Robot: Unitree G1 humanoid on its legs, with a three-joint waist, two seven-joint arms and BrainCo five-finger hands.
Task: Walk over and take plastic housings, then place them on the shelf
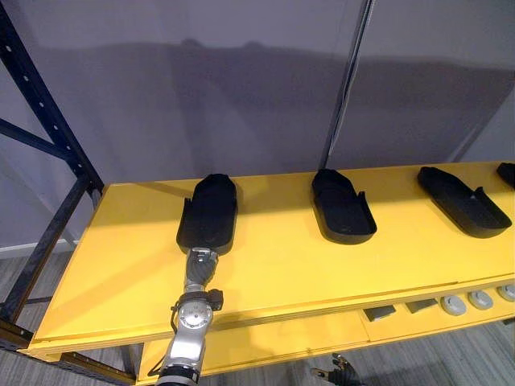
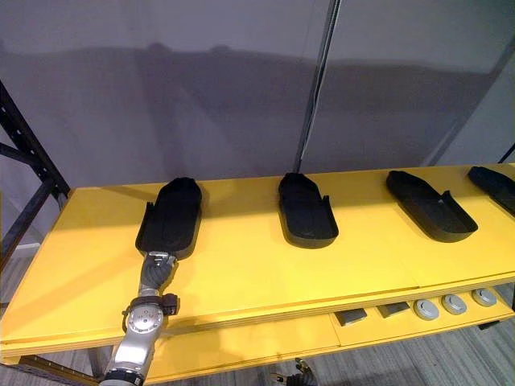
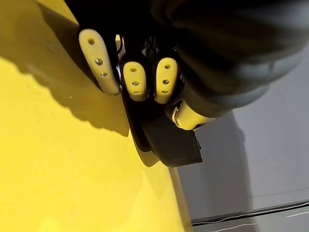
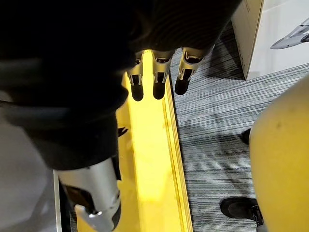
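On the yellow shelf (image 1: 282,273), black plastic housings (image 1: 344,207) lie in a row, well apart. The left hand (image 1: 199,265) rests at the near end of the leftmost housing (image 1: 208,211), its fingers (image 3: 135,79) and thumb curled round the edge. The right hand (image 4: 157,72) hangs low by the shelf's front edge, over the grey floor (image 4: 212,121), with its fingers relaxed and holding nothing.

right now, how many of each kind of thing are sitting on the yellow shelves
black plastic housings: 4, on the top shelf
grey round discs: 3, on the lower shelf
grey blocks: 2, on the lower shelf
total: 9
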